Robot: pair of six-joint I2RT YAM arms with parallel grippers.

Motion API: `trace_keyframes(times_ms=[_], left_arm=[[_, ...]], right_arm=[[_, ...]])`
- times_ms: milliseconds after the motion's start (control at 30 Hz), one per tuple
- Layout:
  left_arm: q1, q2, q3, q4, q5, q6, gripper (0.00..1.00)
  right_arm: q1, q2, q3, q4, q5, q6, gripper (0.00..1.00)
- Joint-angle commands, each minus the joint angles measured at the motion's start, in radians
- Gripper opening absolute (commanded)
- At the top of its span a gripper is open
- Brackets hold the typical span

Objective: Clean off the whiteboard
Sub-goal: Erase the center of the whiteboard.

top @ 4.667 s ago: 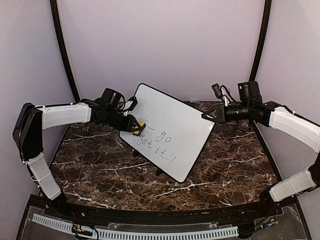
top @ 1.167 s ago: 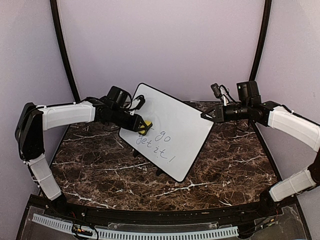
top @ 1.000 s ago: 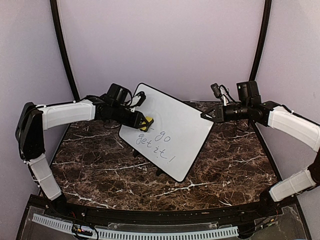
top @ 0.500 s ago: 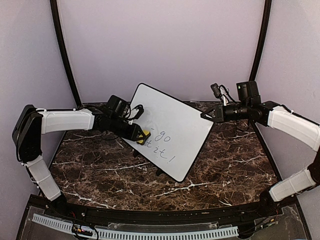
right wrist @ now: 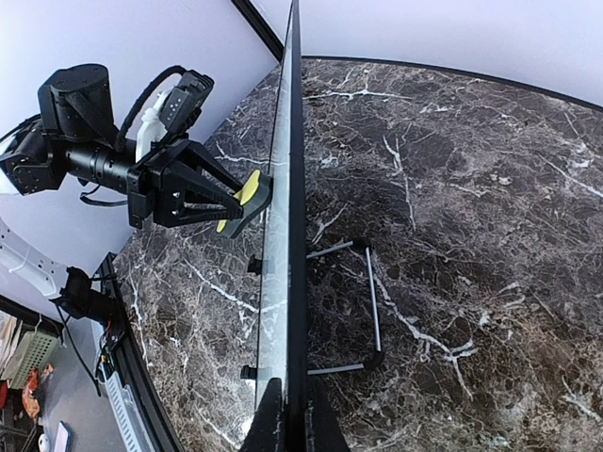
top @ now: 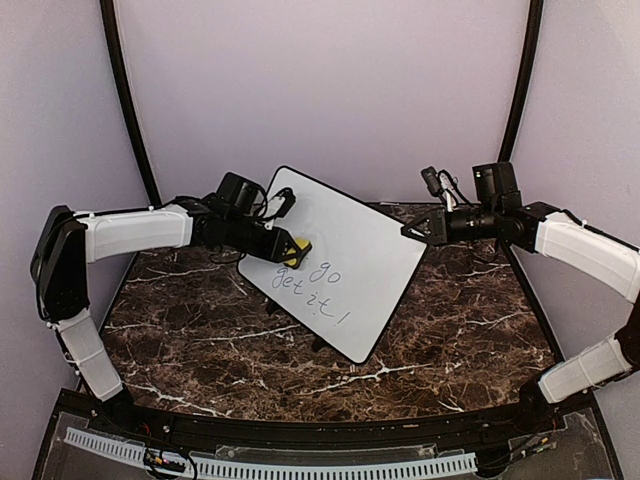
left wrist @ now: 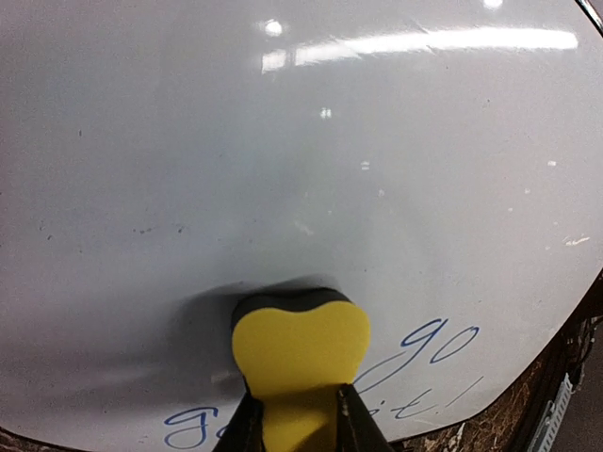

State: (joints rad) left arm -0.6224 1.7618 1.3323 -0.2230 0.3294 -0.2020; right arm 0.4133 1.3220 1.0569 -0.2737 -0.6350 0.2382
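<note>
The whiteboard (top: 365,245) stands tilted on the marble table, its face turned toward the left arm. Blue handwriting (top: 316,290) reading "go get it!" covers its lower part; the upper part is blank. My left gripper (top: 284,250) is shut on a yellow eraser block (top: 296,250) and presses it against the board just above the first letters. In the left wrist view the eraser (left wrist: 301,350) sits tilted on the whiteboard (left wrist: 311,132) between the left gripper's (left wrist: 294,419) jaws. My right gripper (top: 411,232) is shut on the board's right edge, seen edge-on as the whiteboard (right wrist: 294,188) in the right gripper (right wrist: 287,414).
A wire stand (right wrist: 374,306) props the board from behind on the dark marble table (top: 450,330). Small black feet (right wrist: 252,266) stick out at the board's lower edge. Curved black poles (top: 125,110) rise at the back corners, and a plain wall stands behind.
Over the last second the left gripper carried the eraser down and left across the board, then back up and right. The right gripper and board stayed still.
</note>
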Motion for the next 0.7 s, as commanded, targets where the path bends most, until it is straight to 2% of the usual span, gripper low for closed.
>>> trace_keyframes(times_ms=[0,233,667], left_arm=[[-0.009,-0.040,-0.099,0.009,-0.004,-0.010,0.03],[-0.018,-0.075,-0.172,0.030,-0.003,-0.022,0.03],[-0.023,0.014,0.031,0.013,-0.023,0.013,0.03]], right_arm=[[0.033,0.008,-0.006,0.010,-0.054,-0.120,0.00],[0.032,0.014,-0.005,0.013,-0.057,-0.120,0.00],[0.032,0.002,-0.006,0.005,-0.051,-0.120,0.00]])
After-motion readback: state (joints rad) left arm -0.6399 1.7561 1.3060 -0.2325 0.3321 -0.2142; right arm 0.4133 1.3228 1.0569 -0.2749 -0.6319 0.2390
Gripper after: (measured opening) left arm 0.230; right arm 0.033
